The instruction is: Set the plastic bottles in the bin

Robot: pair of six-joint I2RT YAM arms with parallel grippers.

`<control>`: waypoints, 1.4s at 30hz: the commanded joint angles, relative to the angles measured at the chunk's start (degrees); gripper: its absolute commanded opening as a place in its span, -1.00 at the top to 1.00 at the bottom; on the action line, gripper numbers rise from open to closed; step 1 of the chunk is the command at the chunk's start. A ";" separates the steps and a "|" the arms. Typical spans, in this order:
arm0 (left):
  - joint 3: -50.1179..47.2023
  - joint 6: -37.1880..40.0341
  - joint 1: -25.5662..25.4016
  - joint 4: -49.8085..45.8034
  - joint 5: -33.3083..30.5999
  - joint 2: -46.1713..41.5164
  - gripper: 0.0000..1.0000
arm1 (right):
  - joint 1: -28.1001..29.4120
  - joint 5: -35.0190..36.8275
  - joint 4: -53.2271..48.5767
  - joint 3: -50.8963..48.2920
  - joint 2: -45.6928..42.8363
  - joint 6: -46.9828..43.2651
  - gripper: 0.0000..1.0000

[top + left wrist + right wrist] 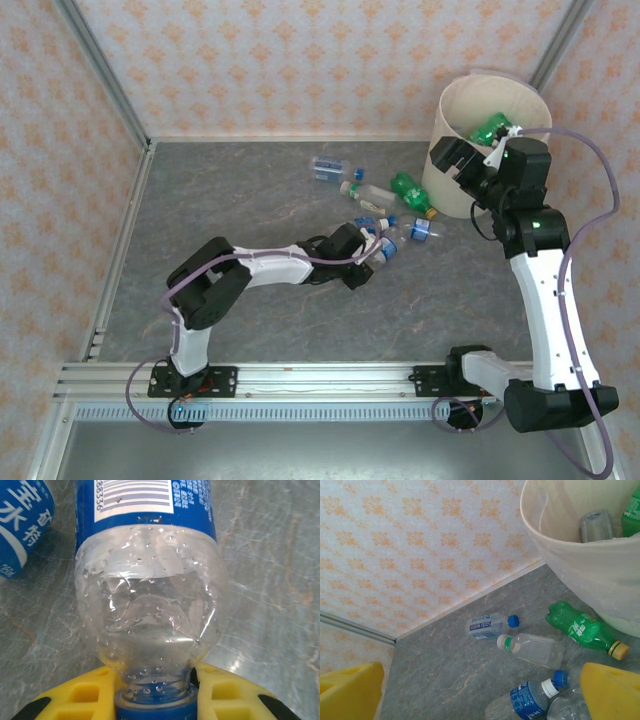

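1. The left gripper (155,692) pinches the neck of a clear blue-labelled bottle (150,605) lying mid-table, among other bottles;
2. The right gripper (468,168) hangs spread wide at the near left rim of the bin (500,95);
3. The bin stands at the far right, with a green bottle (490,128) inside;
4. A second green bottle (412,192) and a clear bottle (372,192) lie on the table (250,200), just left of the bin.

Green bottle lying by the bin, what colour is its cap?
Yellow cap on the green bottle; right wrist view shows it best.
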 commanded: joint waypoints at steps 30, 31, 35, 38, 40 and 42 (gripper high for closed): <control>9.68 -3.49 -0.69 3.20 -2.62 -23.15 0.53 | 4.87 -15.08 10.18 -1.88 2.55 10.97 -0.58; 9.77 -3.55 -0.69 3.29 -2.32 -23.24 0.53 | 5.66 -15.32 9.74 -1.88 2.93 10.55 -0.58; 10.30 -3.74 -0.67 2.91 -2.30 -23.37 0.53 | 8.02 -15.87 8.81 -1.84 4.25 9.54 -0.59; 10.21 -4.15 -0.69 3.15 -2.12 -23.73 0.52 | 8.69 -16.30 8.23 -2.02 5.00 9.02 -0.48; 10.12 -4.41 -0.69 3.55 -2.10 -23.95 0.51 | 8.84 -16.91 8.27 -2.23 5.03 9.02 -0.34; 10.28 -4.66 -0.69 3.56 -2.05 -23.91 0.50 | 8.88 -17.37 8.40 -2.40 4.98 9.02 -0.17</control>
